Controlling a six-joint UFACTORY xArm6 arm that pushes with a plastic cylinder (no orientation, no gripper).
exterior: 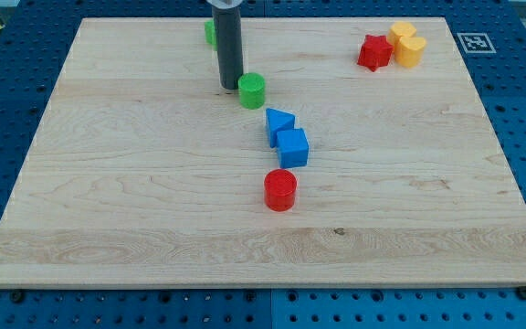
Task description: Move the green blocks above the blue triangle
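Just left of the green cylinder sits my tip, touching it; no gripper shows.

The rod hides most of a second green block; its shape cannot be told.

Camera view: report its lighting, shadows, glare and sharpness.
Camera view: even, soft light on the wooden board; only faint shadows beside the red cylinder and blue cube; no strong glare; blocks sharp; my tip just left of the green cylinder.
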